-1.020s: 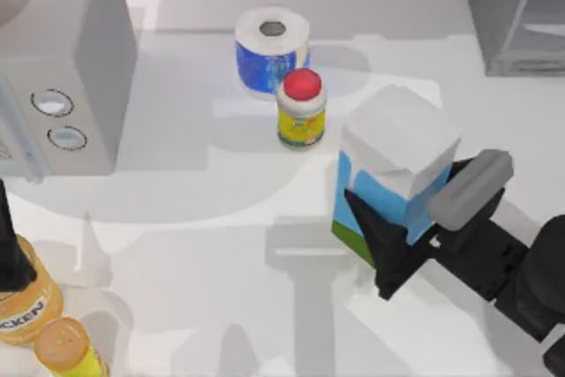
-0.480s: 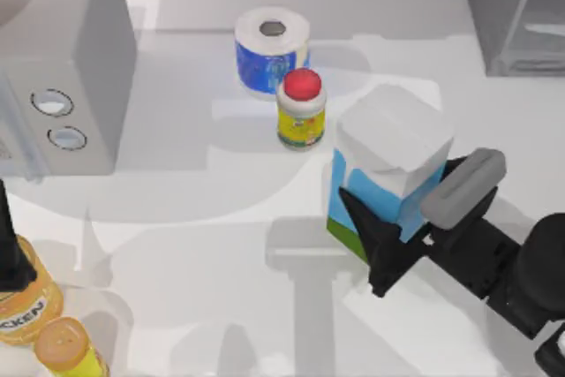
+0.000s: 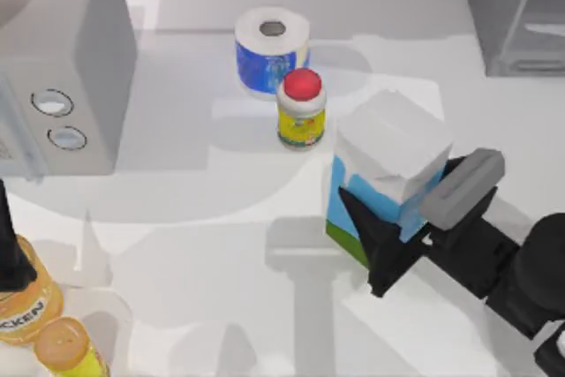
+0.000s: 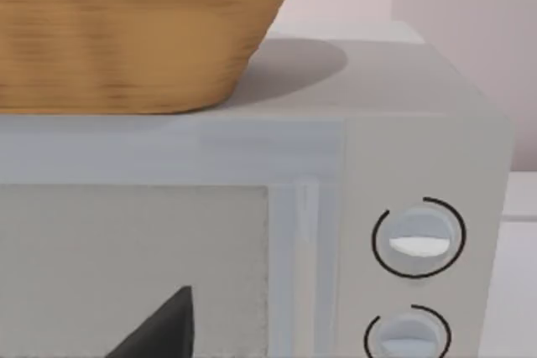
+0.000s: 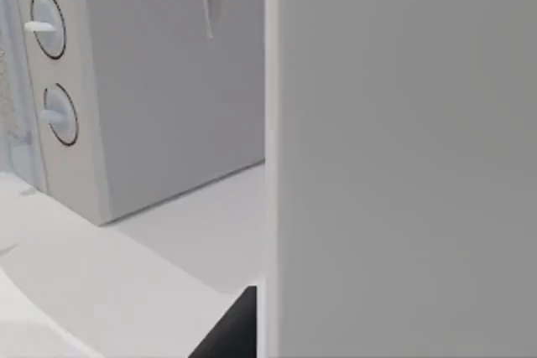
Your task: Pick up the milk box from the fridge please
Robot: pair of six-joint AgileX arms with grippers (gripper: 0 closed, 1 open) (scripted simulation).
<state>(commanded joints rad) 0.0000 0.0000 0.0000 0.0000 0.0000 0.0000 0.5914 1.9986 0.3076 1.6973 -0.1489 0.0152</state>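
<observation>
The milk box (image 3: 388, 161), a carton with a white top and blue and green print lower down, is held tilted right of the table's middle. My right gripper (image 3: 417, 218) is shut on it, with a black finger (image 3: 380, 249) on its near side and a grey finger (image 3: 461, 184) on its right side. Its white side (image 5: 403, 157) is close up in the right wrist view. The fridge (image 3: 512, 15), dark grey with a pale panel, stands at the back right corner, apart from the carton. My left arm (image 3: 7, 245) is parked at the left edge.
A light grey box with two dials (image 3: 62, 68) stands at the back left, with a wicker basket (image 4: 126, 23) on top. A blue-and-white paper roll (image 3: 271, 50) and a yellow bottle with a red cap (image 3: 302, 110) stand just left of the carton. Orange bottles (image 3: 62, 346) sit at the front left.
My right gripper and the milk box have shifted slightly to the left and toward the front. The left arm has not moved.
</observation>
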